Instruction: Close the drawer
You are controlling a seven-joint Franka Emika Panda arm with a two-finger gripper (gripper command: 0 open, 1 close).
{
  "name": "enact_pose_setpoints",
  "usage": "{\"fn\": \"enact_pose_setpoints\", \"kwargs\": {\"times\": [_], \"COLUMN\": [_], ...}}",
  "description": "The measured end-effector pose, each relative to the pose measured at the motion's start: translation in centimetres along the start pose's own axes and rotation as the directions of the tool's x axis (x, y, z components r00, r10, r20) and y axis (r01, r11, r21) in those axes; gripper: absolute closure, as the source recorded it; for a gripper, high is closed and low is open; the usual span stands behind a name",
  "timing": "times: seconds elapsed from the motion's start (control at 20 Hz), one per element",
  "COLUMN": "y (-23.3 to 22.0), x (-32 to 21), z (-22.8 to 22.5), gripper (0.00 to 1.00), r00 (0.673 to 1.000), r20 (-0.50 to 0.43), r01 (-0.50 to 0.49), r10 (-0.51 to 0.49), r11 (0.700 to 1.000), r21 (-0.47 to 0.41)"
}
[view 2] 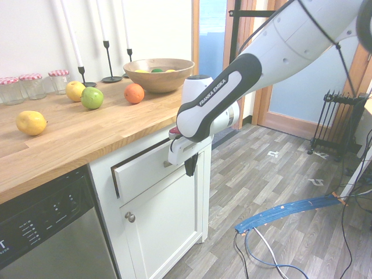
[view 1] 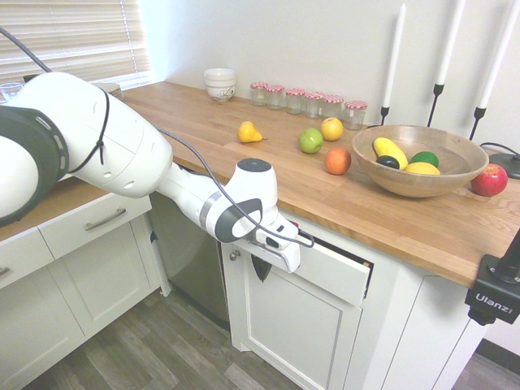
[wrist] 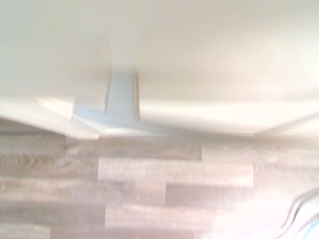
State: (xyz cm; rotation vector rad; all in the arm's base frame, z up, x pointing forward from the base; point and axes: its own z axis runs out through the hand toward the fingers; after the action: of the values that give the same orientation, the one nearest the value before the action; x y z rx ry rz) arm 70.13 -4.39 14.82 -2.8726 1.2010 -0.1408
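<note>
The drawer is a white flat-fronted one just under the wooden countertop, standing a little ajar with a dark gap along its top and right side. The same drawer shows a dark gap at its top and left in the second exterior view. My gripper points down at the floor in front of the drawer's front, near its middle, with the hand against or very near the front. The gripper has its dark fingers shut together on nothing. The wrist view gives only blurred white cabinet and floor.
A cabinet door with a round knob hangs below the drawer. The dishwasher stands beside it. Loose fruit, a wooden bowl, jars and candlesticks stand on the countertop. Another white drawer with a bar handle is at the left.
</note>
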Motion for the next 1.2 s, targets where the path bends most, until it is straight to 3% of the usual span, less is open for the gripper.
{"fn": "enact_pose_setpoints", "kwargs": {"times": [0.25,0.3,0.6,1.2], "y": [3.7,4.5,9.4,20.7], "x": [-2.6,-3.4,-8.6,-20.7], "z": [-3.3,-3.8,-6.8,-13.3], "gripper": [1.00,0.00,0.00,0.00], "r00": [0.999,0.999,0.996,0.998], "r20": [0.039,0.048,0.085,0.066], "r01": [-0.003,-0.001,0.000,-0.002], "r10": [0.004,0.004,0.006,0.007], "r11": [0.999,0.999,0.998,0.997], "r21": [-0.042,-0.050,-0.069,-0.076]}}
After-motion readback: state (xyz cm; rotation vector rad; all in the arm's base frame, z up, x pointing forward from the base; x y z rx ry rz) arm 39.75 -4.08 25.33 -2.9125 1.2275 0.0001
